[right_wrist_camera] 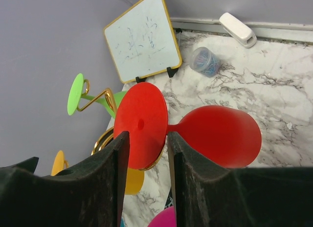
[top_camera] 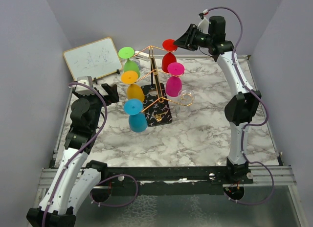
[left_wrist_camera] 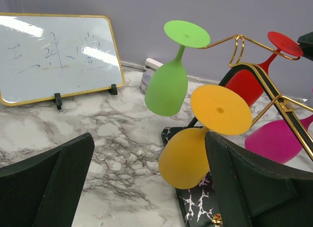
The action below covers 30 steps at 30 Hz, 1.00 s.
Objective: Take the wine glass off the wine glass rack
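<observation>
My black two-finger gripper (right_wrist_camera: 148,137) fills the frame bottom, jaws slightly apart. The round foot of the opaque red wine glass (right_wrist_camera: 220,136) shows in the gap; can't tell contact. Its bowl points right, mid-frame. Thin gold wire rack (right_wrist_camera: 100,97) and the lime-green glass foot (right_wrist_camera: 75,94) are at left. Gold-framed whiteboard (right_wrist_camera: 142,38) is upper centre and the white stapler (right_wrist_camera: 238,30) top right, both on the white marble table (right_wrist_camera: 279,90).

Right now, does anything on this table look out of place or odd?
No: a clear glass hangs from the gold wire rack, and it and the coloured glasses all hang upside down.
</observation>
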{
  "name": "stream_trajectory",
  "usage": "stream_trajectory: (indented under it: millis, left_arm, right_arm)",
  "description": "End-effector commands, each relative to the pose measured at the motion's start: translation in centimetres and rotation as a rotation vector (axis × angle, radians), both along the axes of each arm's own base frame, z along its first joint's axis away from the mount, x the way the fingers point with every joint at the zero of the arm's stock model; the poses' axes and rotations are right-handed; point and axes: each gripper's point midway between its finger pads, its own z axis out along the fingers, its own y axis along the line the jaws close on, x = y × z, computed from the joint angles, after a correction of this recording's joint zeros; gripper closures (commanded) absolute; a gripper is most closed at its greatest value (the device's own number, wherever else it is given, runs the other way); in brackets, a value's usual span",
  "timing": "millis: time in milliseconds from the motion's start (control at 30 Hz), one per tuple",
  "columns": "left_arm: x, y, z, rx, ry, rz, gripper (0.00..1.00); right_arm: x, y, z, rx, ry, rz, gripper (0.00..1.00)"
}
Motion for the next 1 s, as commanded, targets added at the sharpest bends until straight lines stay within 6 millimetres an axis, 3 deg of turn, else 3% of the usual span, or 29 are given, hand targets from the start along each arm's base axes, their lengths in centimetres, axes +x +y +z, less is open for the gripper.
stream_trajectory:
  millis: [0,400,967]
  left_arm:
    - [0.0,0.0,-0.3,-0.003,0.005,0.002,0.01]
    - [0.1,-0.1,-0.3,-0.003,0.006,-0.001,0.01]
    - [0.1,-0.1,-0.3,-0.005,0.005,-0.007,0.01]
  right_arm:
    - [0.3,0.6,1.3,-0.001,-0.069,0.000,0.64]
    - [0.6,0.3,1.9,-0.007,-0.095,-0.021,0.65]
    - [-0.2,1.8,3.0,0.033,-0.119,0.027,0.65]
